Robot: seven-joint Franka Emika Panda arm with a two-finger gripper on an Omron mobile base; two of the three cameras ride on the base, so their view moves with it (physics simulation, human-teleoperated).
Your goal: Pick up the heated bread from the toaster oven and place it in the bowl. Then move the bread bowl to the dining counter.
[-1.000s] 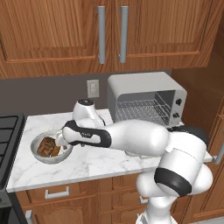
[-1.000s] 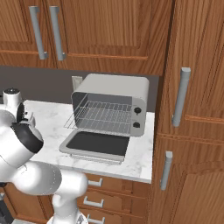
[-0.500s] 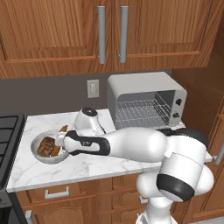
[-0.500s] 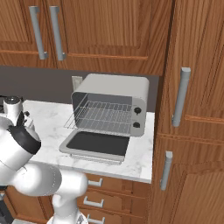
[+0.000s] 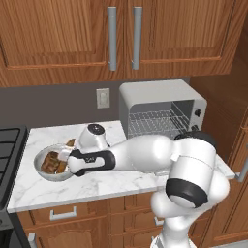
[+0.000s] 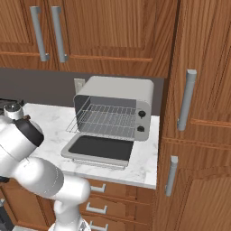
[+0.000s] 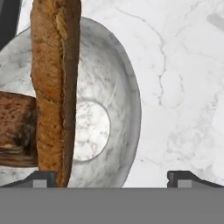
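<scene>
bread [image 7: 15, 129] in bowl [image 7: 118, 92]

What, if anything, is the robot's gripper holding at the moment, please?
Nothing: the gripper is open, straddling the whitish-grey speckled bowl's rim.

Home kitchen, wood cabinets [image 5: 72, 34], marble counter [image 5: 97, 184], toaster oven [image 6: 115, 119]

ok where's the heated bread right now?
In the bowl on the marble worktop left of the toaster oven: the heated bread lies beside the long baguette stick, with the gripper just above the bowl's rim.
</scene>
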